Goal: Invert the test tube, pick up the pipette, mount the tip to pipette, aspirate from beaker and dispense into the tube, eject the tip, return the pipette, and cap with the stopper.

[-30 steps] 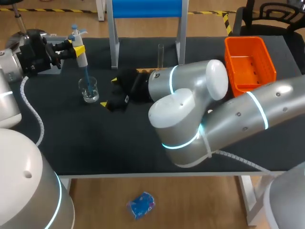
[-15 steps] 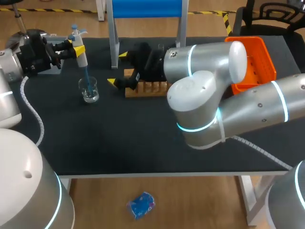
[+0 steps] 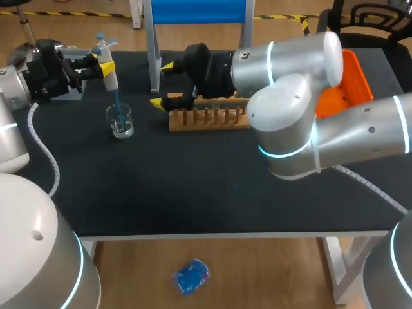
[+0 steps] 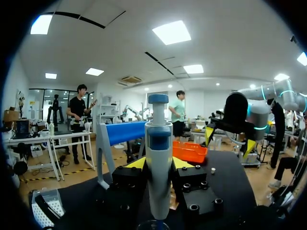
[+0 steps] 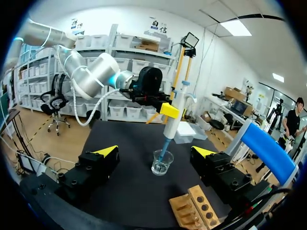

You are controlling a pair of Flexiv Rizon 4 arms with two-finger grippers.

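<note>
Here, left pincer (image 3: 105,65) grips pipette (image 3: 111,78) over beaker (image 3: 120,122).

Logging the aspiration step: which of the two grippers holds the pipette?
The left gripper, shut on the pipette that reaches down into the beaker; the right gripper is open and empty near the wooden rack.

Bright overhead light; soft shadows on the table (image 3: 193,187), glare on the right arm (image 3: 293,61).

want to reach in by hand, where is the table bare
The wide front strip of the table, between the rack and the near edge, is bare. Crowded at the back: right gripper by the rack's end, pipette in the beaker, basket.
</note>
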